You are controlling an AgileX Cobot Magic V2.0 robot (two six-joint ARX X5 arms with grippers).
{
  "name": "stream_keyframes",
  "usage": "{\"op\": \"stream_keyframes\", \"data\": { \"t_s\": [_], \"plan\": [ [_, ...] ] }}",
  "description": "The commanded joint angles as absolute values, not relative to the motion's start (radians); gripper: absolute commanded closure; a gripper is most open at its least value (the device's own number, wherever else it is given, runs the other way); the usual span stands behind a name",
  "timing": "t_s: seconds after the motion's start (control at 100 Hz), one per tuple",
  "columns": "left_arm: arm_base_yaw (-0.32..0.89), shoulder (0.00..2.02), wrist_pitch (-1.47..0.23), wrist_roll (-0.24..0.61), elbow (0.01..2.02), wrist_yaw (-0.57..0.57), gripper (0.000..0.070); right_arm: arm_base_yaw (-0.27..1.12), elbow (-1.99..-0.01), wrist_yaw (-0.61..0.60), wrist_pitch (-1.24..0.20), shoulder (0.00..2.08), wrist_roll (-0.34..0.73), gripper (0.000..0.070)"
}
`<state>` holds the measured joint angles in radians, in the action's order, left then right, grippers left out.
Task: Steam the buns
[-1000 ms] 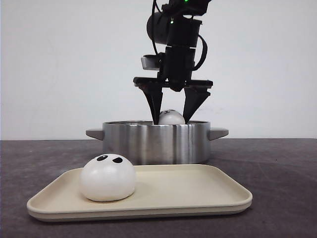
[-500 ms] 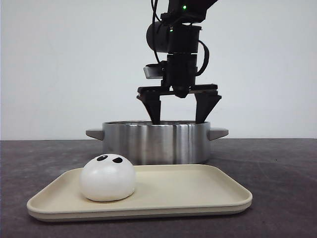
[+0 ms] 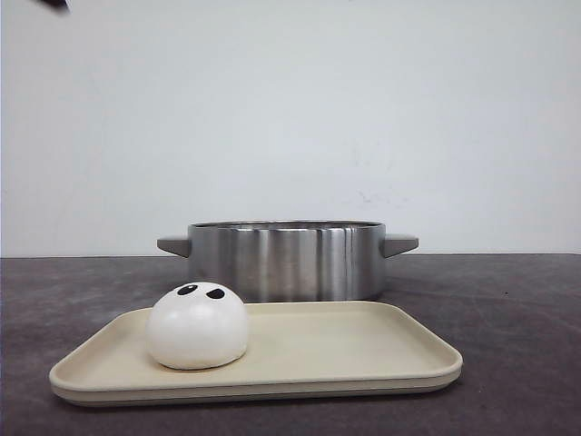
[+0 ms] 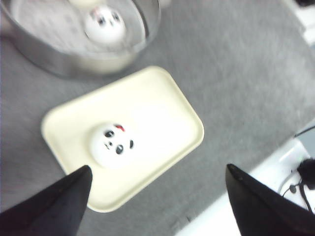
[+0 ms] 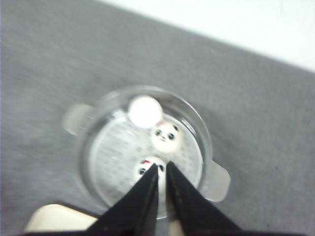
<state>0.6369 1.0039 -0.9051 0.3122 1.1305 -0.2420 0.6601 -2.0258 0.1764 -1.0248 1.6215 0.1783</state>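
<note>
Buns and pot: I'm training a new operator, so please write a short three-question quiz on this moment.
1. How many buns lie inside the pot, as the right wrist view shows?
2. True or false: exactly one bun sits on the tray.
3. Which pincer is wide open? A) the left B) the right C) neither

Key
1. Three.
2. True.
3. A: the left pincer gapes above the tray, while the right pincer is shut over the pot.
</note>
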Motion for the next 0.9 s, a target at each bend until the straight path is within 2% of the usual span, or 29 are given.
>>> {"op": "stream_keyframes", "data": {
  "t_s": [0.0, 0.24, 0.49, 0.68, 0.89],
  "plan": [
    [0.673, 1.045, -0.858, 0.363, 1.093, -0.244, 0.0191, 0.694, -2.044, 0.175, -1.026, 1.577, 0.168, 0.0697],
    [0.773, 1.268, -0.785, 0.358, 1.043, -0.161, 0.0183, 0.83, -2.044, 0.185, -1.025, 1.425, 0.179, 0.0697],
    [0.787, 1.48, -0.721, 0.36, 1.043, -0.153, 0.0184, 0.923, -2.044, 0.223, -1.028, 1.348, 0.184, 0.0697],
    [0.788, 1.572, -0.687, 0.36, 1.043, -0.153, 0.0184, 0.957, -2.044, 0.297, -1.061, 1.324, 0.196, 0.0697],
    [0.788, 1.604, -0.647, 0.364, 1.043, -0.121, 0.0184, 0.962, -2.044, 0.297, -1.113, 1.318, 0.206, 0.0697]
  ]
}}
